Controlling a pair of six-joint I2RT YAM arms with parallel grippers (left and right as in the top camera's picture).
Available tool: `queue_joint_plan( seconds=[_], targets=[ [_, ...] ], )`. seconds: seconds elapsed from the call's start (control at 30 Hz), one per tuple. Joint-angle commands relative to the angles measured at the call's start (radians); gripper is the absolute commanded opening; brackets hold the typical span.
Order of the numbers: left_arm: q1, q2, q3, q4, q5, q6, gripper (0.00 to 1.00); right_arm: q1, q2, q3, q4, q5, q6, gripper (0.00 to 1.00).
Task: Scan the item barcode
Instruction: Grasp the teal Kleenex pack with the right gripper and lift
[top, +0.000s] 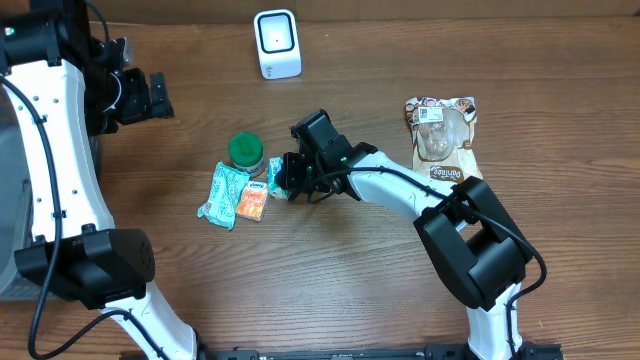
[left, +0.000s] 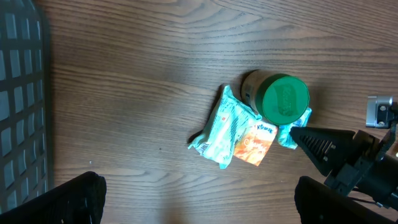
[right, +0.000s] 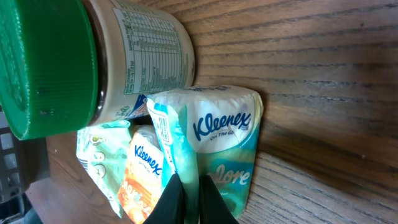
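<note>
R pincer (top: 285, 182) shut, pinching the edge of teal Kleenex pack (right: 224, 137), which sits just beside green-lid jar (top: 245, 152). Orange pack (top: 251, 202) & bigger teal pack (top: 222, 194) lie near the jar too, touching each other. L pincer (top: 152, 96) wide open, holding nothing, well apart from jar. Scanner (top: 277, 43) also well apart from jar.

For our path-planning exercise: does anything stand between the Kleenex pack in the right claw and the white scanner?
Nothing visible does. The right claw is shut on the teal Kleenex pack; bare table leads to the white scanner. The green-lidded jar stands just left of that line.
</note>
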Motion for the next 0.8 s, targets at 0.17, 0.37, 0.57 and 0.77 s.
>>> queue_joint_plan(
  seconds=[0.17, 0.37, 0.57, 0.77],
  targets=[
    [-0.002, -0.025, 0.021, -0.002, -0.002, 0.019, 1.0, 0.01, -0.142, 0.113, -0.312, 0.266, -0.151, 0.04],
    [-0.003, -0.025, 0.021, -0.002, -0.002, 0.019, 1.0, 0.032, -0.138, 0.145, -0.449, 0.55, -0.292, 0.04],
    [-0.003, -0.025, 0.021, -0.002, -0.002, 0.019, 0.99, 0.039, -0.073, 0.14, -0.416, 0.642, -0.543, 0.04],
    [-0.003, -0.024, 0.021, -0.002, -0.002, 0.019, 1.0, 0.039, -0.061, 0.143, -0.405, 0.641, -0.568, 0.17]
  ],
)
